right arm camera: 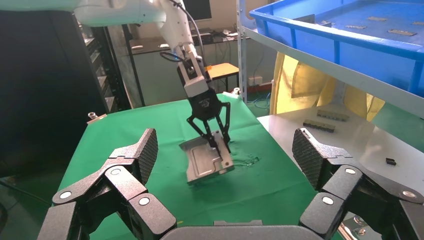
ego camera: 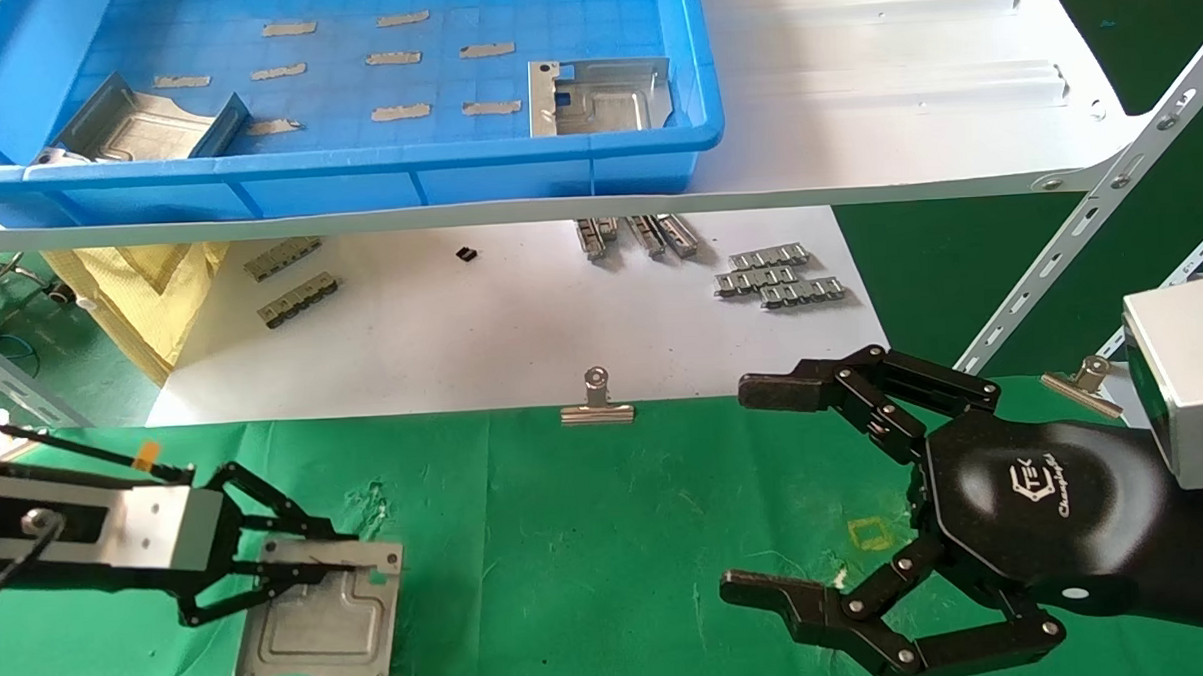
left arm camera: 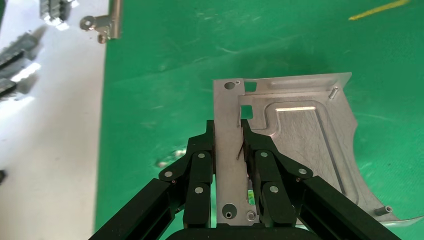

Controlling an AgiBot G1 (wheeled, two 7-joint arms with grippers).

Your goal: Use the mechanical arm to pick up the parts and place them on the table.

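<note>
L hand [ego camera: 314, 566] is clamped on the flange of a part [ego camera: 321, 628], which looks to be resting on the green counter [ego camera: 589, 539], well below the blue bin [ego camera: 355, 166]. R hand [ego camera: 797, 501] hangs wide open w/ nothing in it, right of that part. Two more parts [ego camera: 601, 98] lie in the bin.

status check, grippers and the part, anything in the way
Left gripper shut on flange of metal part, part low over or on green table. Right gripper open, empty, hovering at table's right. Two parts left in blue bin. Nothing obstructing.
</note>
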